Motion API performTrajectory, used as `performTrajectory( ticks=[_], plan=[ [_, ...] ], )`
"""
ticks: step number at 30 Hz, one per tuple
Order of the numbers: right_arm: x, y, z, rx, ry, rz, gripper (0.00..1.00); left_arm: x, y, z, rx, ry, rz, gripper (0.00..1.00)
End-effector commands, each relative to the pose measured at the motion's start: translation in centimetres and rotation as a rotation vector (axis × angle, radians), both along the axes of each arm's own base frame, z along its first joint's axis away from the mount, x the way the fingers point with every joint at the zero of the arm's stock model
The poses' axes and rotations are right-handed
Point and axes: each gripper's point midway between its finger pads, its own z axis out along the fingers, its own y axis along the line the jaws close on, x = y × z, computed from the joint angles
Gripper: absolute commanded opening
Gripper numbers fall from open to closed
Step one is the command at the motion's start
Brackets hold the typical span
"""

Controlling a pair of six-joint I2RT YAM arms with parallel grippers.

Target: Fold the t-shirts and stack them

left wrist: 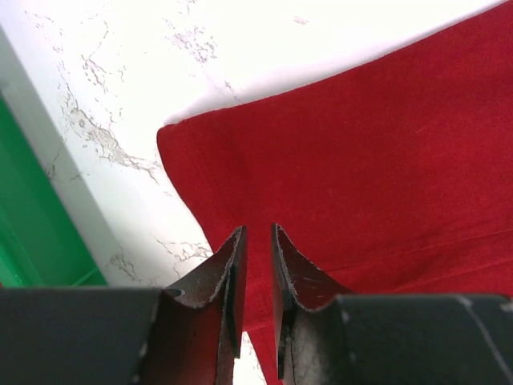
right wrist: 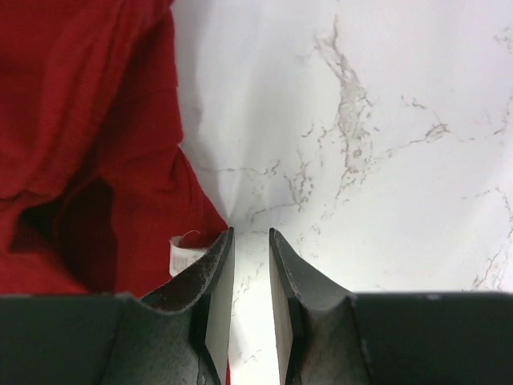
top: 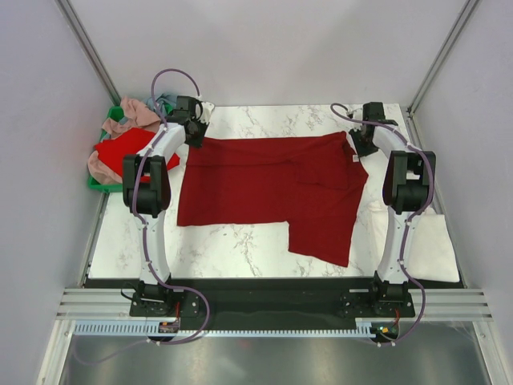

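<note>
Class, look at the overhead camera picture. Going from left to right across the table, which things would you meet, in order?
green crate → dark red t-shirt → cream-white folded shirt

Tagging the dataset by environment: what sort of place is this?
Probably a lab robot cell: plain enclosure walls on metal framing, a marble-look tabletop, and two arms bolted to a rail at its edge.

The dark crimson t-shirt [left wrist: 385, 160] ahead of the left gripper [left wrist: 256, 233] is seen as soft, matt knit cloth. The table [right wrist: 385, 120] ahead of the right gripper [right wrist: 250, 233] is finished as smooth, grey-veined white marble. The fingers [left wrist: 300, 277] are matt black, with edges scuffed pale. The crate [left wrist: 32, 233], left of the left gripper, is glossy green plastic.
</note>
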Motion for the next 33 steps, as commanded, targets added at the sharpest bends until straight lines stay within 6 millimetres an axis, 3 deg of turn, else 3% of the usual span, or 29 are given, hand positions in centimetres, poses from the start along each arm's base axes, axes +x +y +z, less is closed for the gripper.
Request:
performTrajectory(
  ticks=[1, 9, 12, 24, 33],
  plan=[
    [0.1, -0.6, 1.3, -0.032, -0.025, -0.019, 0.31, 1.2, -0.2, 2.3, 0.014, -0.072, -0.012, 0.24],
    [1.3, 0.5, 5.7, 0.030, -0.127, -0.008, 0.32, 1.5, -0.2, 2.9, 0.018, -0.088, -0.008, 0.25],
    [2.3, 1.4, 6.4, 0.077, -0.153, 0.004, 0.32, 1.6, -0.2, 3.0, 0.012, -0.090, -0.010, 0.25],
    [5.0, 3.8, 4.6, 0.140, -0.159, 0.061, 0.33, 1.2, -0.1, 2.9, 0.025, -0.084, -0.017, 0.25],
    [5.4, 4.2, 2.3, 0.150, -0.129, 0.064, 0.33, 1.3, 0.1, 2.5, 0.057, -0.082, -0.016, 0.25]
  ],
)
